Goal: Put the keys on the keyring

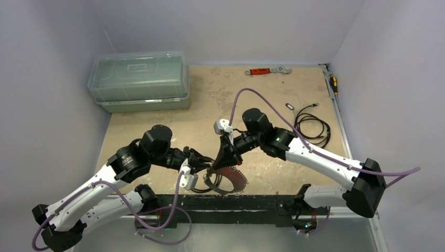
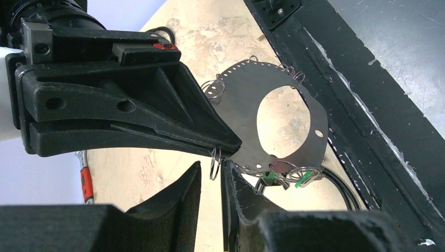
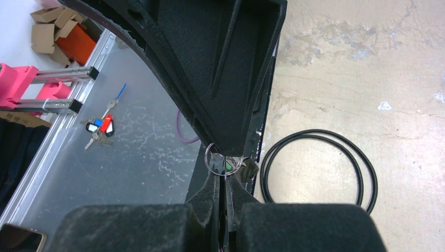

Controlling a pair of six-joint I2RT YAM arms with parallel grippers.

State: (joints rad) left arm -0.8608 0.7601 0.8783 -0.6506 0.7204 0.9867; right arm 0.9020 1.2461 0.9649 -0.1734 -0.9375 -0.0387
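Right gripper (image 2: 233, 148) clamps keyring (image 2: 246, 94) rim near black table edge (image 2: 336, 79).

A clear lidded plastic storage box (image 1: 139, 81) is set at the far left corner of the tan, mottled table (image 1: 220, 94); a red-handled adjustable wrench (image 1: 267, 70) is laid along the far edge; a loosely coiled black cable (image 1: 313, 125) is seen towards the right side, with a small white-rimmed dark tag (image 1: 289, 106) near it; a yellow-and-black-handled screwdriver (image 1: 334, 84) is lodged at the right rim; a round black two-loop coil (image 3: 315, 133) is laid flat beside the black front strip (image 1: 252, 202).
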